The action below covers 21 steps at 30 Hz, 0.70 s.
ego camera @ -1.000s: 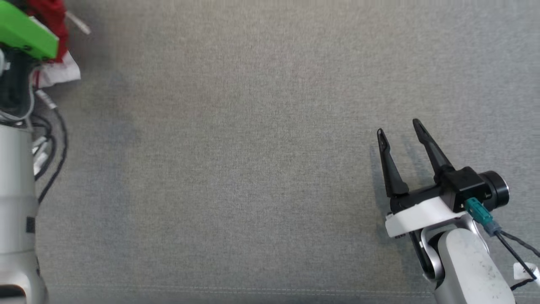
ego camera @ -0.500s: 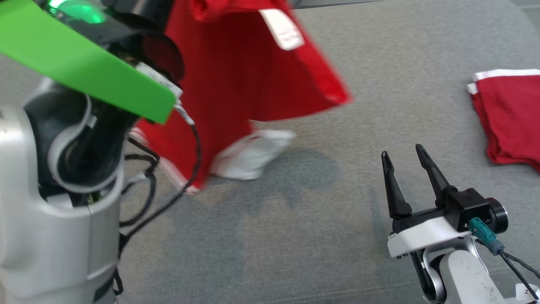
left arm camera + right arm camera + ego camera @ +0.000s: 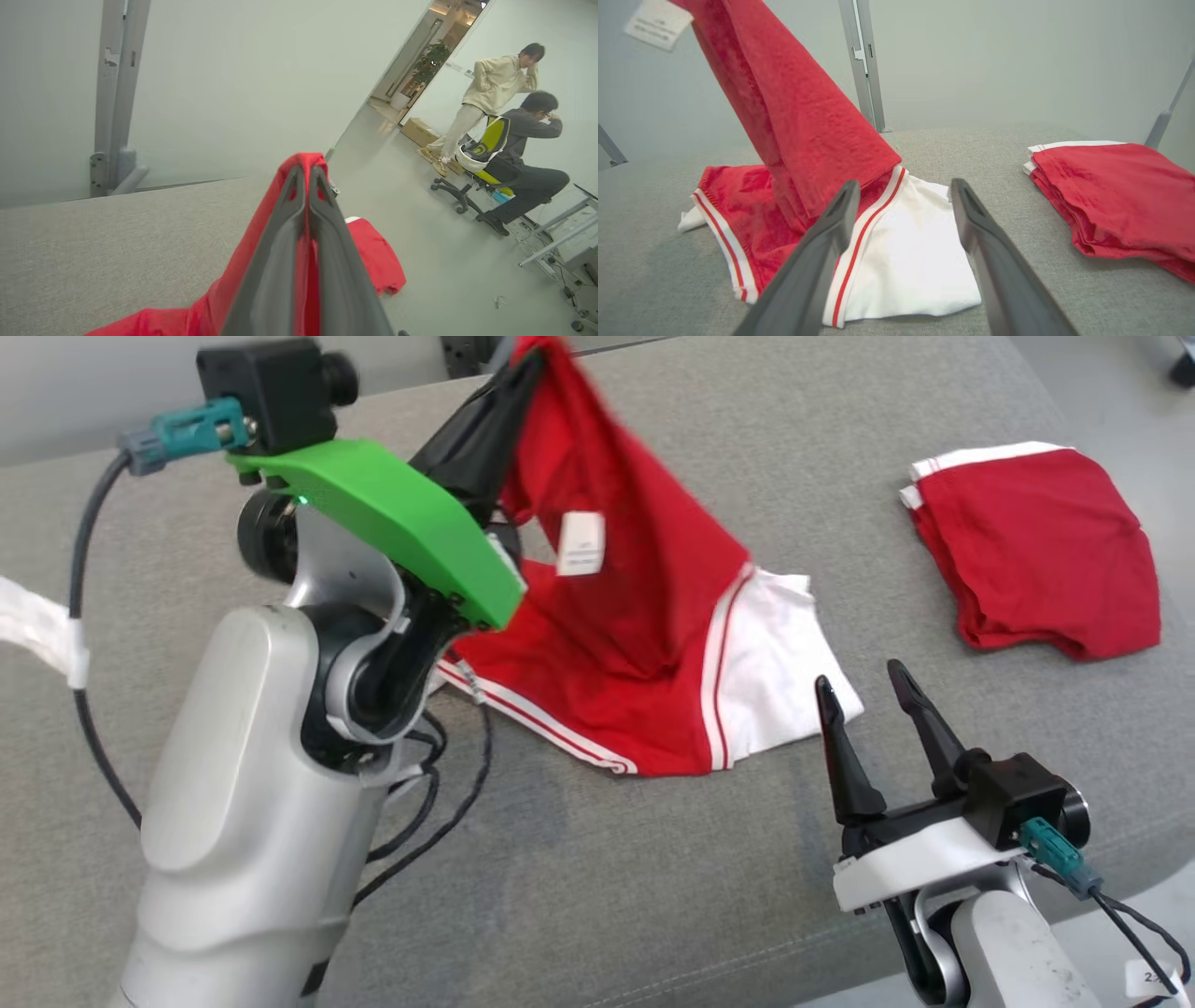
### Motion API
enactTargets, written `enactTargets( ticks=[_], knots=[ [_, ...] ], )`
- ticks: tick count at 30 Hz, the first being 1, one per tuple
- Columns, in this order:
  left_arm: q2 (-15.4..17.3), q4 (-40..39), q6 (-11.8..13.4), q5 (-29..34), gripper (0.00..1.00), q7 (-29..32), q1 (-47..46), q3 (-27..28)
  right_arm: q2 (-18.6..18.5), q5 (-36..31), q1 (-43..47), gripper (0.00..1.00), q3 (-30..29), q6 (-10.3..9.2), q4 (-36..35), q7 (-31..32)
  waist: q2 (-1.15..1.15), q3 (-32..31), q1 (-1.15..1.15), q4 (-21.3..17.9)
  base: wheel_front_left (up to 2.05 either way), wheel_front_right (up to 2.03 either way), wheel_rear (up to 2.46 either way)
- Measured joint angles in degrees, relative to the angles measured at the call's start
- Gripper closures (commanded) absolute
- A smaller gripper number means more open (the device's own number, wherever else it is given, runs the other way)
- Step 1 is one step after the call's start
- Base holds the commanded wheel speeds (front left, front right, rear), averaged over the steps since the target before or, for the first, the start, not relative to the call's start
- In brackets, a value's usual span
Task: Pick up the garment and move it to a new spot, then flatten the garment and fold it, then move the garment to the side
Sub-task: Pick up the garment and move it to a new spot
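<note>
Risk, slip: the left gripper (image 3: pixel 527 369) has only a small bunch of red cloth at its very tips. Most of the garment (image 3: pixel 635 644) hangs below that pinch, so I judge a jerk could pull it free.
Risk, drag: the lower part, with the white panel and striped hem, lies on the grey padded surface (image 3: pixel 653 896). Carrying it sideways from here would likely roll it under and bunch it, making flattening harder.
Risk, snag: black cables (image 3: pixel 448 793) on the left arm hang just beside the striped hem.
Risk, mix-up: a folded red piece (image 3: pixel 1036 551) sits toward the far right corner, apart from the white panel. A swing that way could land on it.
Garment, place: upper end lifted near the far edge, white label (image 3: pixel 581 543) dangling. The rest is draped down to mid-surface.
Left claw: pressed together, pinching the red fabric, which wraps over the tips in the left wrist view (image 3: pixel 306 170).
Right claw: the right gripper (image 3: pixel 861 679) is spread wide and holds nothing. It sits near the front edge, tips just short of the white panel's corner, contact not evident (image 3: pixel 905 186).
</note>
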Motion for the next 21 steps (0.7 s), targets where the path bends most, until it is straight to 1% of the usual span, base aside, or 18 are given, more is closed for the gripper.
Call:
enactTargets(
  ticks=[1, 4, 7, 10, 11, 14, 18, 19, 20, 21],
  knots=[
    [0.4, 3.4, 0.0, 0.0, 1.00, -0.4, 0.1, 0.3, 0.0, 0.3, -0.2, 0.00, 0.3, 0.00, 0.1, 0.0, 0.00, 0.2, 0.00, -0.6, 0.00, 0.00, 0.00],
    [2.8, 14.0, 0.0, 1.2, 1.00, -1.5, 1.8, 0.7, 0.0, 1.0, -0.4, 0.00, 0.7, 0.00, 0.3, 0.0, 0.00, 0.7, 0.00, -2.3, 0.00, 0.00, 0.00],
    [5.5, 23.2, 0.3, 2.5, 1.00, -4.8, 3.9, 2.6, 0.0, 1.3, -0.3, 0.00, 1.1, 0.00, 0.4, 0.0, 0.00, 1.1, 0.00, -3.9, 0.00, 0.00, 0.00],
    [6.5, 30.7, 0.6, 2.4, 1.00, -8.6, 6.1, 5.0, 0.0, 1.3, 0.3, 0.00, 1.2, 0.00, 0.6, 0.0, 0.00, 1.5, 0.00, -5.2, 0.00, 0.00, 0.00],
    [6.5, 30.7, 0.6, 2.4, 1.00, -8.6, 6.1, 5.0, 0.0, 1.3, 0.3, 0.00, 1.2, 0.00, 0.6, 0.0, 0.00, 1.5, 0.00, -5.2, 0.00, 0.00, 0.00],
    [6.3, 35.4, 0.2, 0.3, 1.00, -12.2, 8.9, 7.1, 0.0, 1.3, 1.1, 0.00, 0.8, 0.00, 0.7, 0.0, 0.00, 1.8, 0.00, -5.9, 0.00, 0.00, 0.00],
    [4.0, 38.7, -1.3, -2.0, 1.00, -16.7, 11.9, 9.4, 0.0, 0.7, 2.4, 0.00, -0.2, 0.00, 0.9, 0.0, 0.00, 1.7, 0.00, -5.1, 0.00, 0.00, 0.00],
    [3.3, 39.0, -1.8, -3.1, 0.70, -17.9, 12.4, 9.9, 0.0, 0.4, 2.5, 0.00, -0.1, 0.00, 1.0, 0.0, 0.00, 1.6, 0.00, -4.8, 0.00, 0.00, 0.00],
    [2.8, 39.1, -2.5, -3.4, 0.07, -18.8, 12.7, 10.1, 0.0, 0.0, 2.5, 0.00, 0.0, 0.00, 1.0, 0.0, 0.00, 1.5, 0.00, -4.3, 0.00, 0.00, 0.00],
    [2.4, 39.0, -3.5, -3.5, 0.00, -19.8, 13.1, 10.1, 0.0, -0.3, 2.5, 0.00, 0.0, 0.00, 1.0, 0.0, 0.00, 1.3, 0.00, -3.8, 0.00, 0.00, 0.00]
  ],
)
